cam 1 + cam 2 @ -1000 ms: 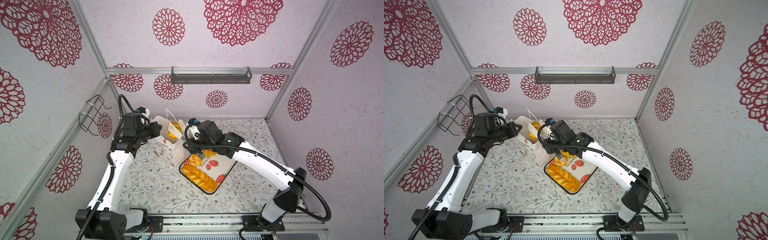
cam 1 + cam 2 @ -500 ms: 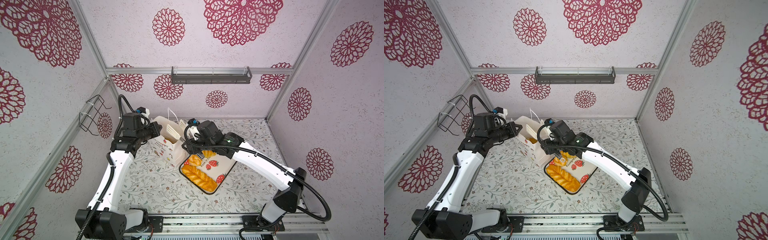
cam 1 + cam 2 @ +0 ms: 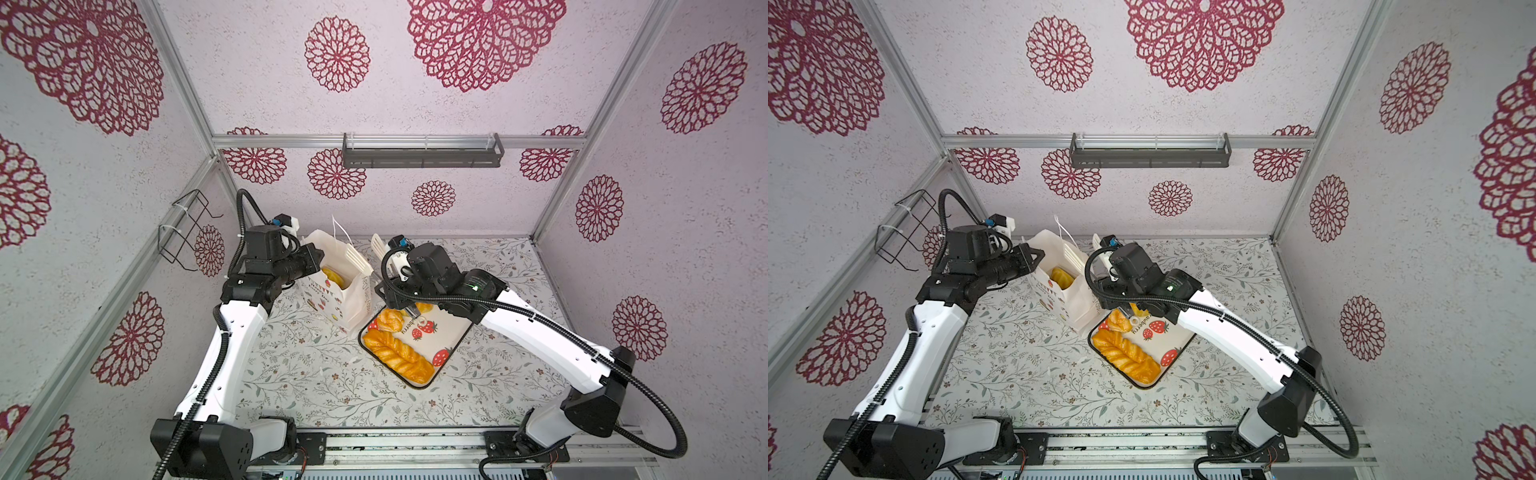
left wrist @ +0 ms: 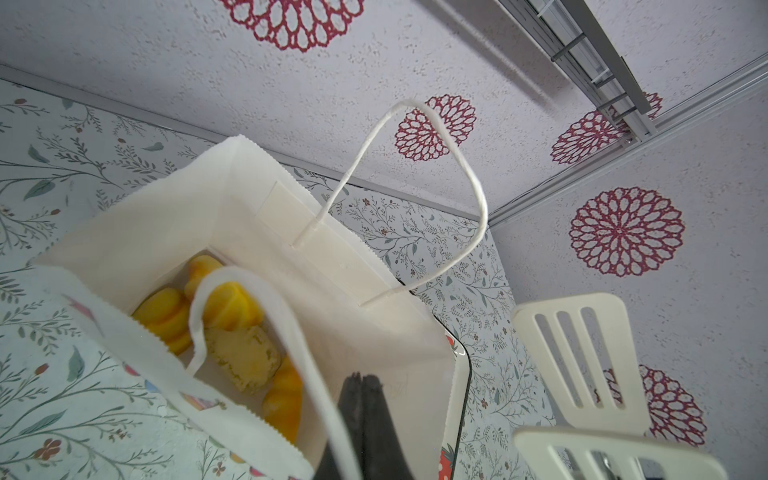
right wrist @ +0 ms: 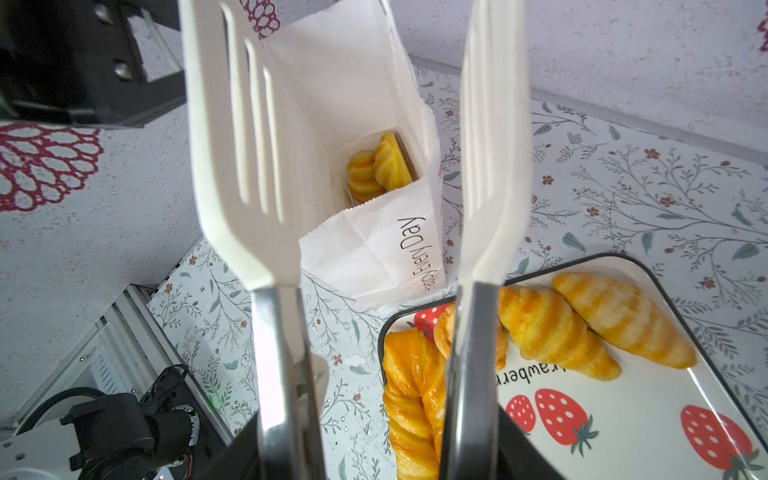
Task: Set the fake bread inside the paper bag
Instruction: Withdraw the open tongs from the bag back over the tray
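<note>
Golden, glossy, the plaited loaf (image 3: 397, 357) lies nearest on the cream strawberry tray (image 3: 451, 332) on the floral table (image 3: 311, 374). Two ridged croissants (image 5: 557, 332) beyond it show whole only in the right wrist view; in both top views the right arm (image 3: 540, 332) partly covers them. The right end effector (image 5: 374, 453) clamps steel-handled white tongs (image 5: 237, 145), slotted blades apart. Just beside the tray stands the paper bag (image 3: 353, 303); the left wrist view looks down on several pastries (image 4: 241, 353) at its bottom. The left end effector (image 4: 361, 395) is pressed together at its rim; whether it pinches paper I cannot tell. Farthest, a dark shelf (image 3: 422, 156) sits on the wall.
</note>
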`<state>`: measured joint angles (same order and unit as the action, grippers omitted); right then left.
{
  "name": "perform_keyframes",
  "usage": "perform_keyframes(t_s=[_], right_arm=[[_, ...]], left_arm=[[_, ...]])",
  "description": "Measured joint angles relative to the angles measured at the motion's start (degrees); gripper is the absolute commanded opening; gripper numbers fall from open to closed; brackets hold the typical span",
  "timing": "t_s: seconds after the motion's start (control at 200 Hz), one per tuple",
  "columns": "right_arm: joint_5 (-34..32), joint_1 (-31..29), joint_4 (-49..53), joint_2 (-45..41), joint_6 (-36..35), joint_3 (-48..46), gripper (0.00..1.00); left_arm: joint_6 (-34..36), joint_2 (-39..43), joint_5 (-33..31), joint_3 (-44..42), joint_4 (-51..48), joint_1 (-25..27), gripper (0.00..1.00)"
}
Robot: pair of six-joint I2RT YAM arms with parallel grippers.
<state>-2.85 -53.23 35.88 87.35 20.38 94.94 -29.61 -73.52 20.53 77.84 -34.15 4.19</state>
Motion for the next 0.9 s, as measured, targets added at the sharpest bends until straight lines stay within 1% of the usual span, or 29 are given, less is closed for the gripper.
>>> perform_keyframes(t_s=[0.215,0.465,0.741,0.901], right_arm=[[-1.3,2.1,-0.3,-6.3,0.2,-6.8,0.5],[-1.4,5.1,-1.2,-10.4,1.3,-16.0,0.5],[-0.7,5.6,-3.1,-14.0,4.8,-27.9,0.49],[0.1,5.7,-4.1,-15.8,6.9,-33.2,0.48]], left_arm=[[-0.4,0.0,0.0,0.0,0.0,0.0,0.0],[-0.5,0.0,0.0,0.0,0.0,0.0,0.0],[-0.7,0.0,0.0,0.0,0.0,0.0,0.0],[-0.7,0.0,0.0,0.0,0.0,0.0,0.0]])
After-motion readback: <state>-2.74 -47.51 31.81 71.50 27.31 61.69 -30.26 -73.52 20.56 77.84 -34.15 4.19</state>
